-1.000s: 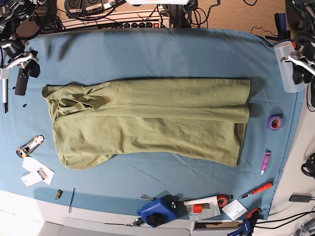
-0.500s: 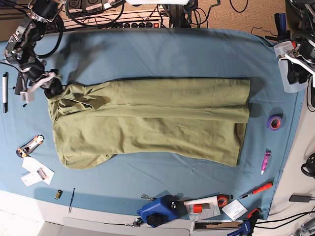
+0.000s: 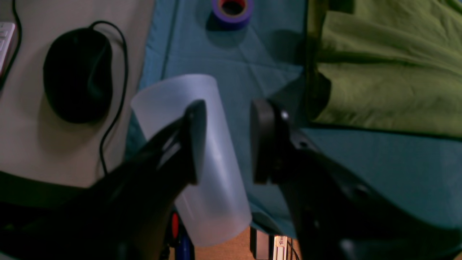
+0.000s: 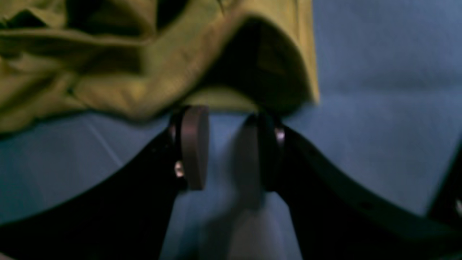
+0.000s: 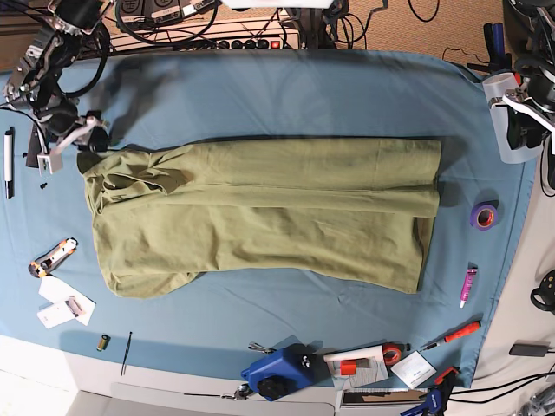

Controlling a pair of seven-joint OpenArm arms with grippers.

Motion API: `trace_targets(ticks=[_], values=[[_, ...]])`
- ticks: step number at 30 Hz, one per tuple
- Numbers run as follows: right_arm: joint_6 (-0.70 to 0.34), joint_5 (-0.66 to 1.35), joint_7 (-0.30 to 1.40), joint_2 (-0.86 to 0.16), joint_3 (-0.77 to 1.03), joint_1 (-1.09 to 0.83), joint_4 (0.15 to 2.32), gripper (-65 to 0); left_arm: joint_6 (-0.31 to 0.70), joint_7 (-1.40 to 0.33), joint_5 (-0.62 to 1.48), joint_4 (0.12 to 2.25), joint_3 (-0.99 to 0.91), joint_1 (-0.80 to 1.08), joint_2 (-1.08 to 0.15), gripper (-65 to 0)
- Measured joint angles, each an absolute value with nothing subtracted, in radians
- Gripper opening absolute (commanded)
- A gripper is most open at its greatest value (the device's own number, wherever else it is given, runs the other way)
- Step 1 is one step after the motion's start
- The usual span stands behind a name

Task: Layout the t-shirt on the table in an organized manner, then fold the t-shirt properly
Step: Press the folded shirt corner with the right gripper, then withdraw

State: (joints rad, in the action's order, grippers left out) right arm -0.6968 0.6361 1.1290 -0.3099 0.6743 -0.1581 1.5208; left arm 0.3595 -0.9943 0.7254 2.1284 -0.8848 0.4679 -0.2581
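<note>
The t-shirt (image 5: 260,212) lies folded lengthwise across the middle of the table (image 5: 286,87). The right pincer (image 4: 227,148) is spread, holding nothing, low over the table just beside the shirt's corner. The left pincer (image 3: 225,141) is spread and empty too, above a clear cup (image 3: 195,159) at the table's edge, near purple tape (image 3: 232,10).

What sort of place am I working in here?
Likely a robotics lab or workshop bench: a table draped in blue cloth, a power strip with tangled cables behind it, and a utility knife and tape roll at its edges.
</note>
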Motion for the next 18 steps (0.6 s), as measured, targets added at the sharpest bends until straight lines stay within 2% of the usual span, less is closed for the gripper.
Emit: trace_targets(ticks=[7, 11, 18], values=[[-0.697, 0.638, 1.087, -0.31, 0.721, -0.214, 1.665, -42.5, 0.36, -0.994, 0.727, 2.128, -0.885, 0.468, -0.258, -43.5], [-0.697, 0.522, 1.051, -0.313, 0.72, -0.183, 1.665, -42.5, 0.36, -0.994, 0.727, 2.128, -0.885, 0.468, -0.257, -43.5], [-0.678, 0.449, 1.012, -0.35, 0.719, -0.171, 1.665, -42.5, 0.366, -0.994, 0.727, 2.128, -0.885, 0.468, -0.227, -43.5]])
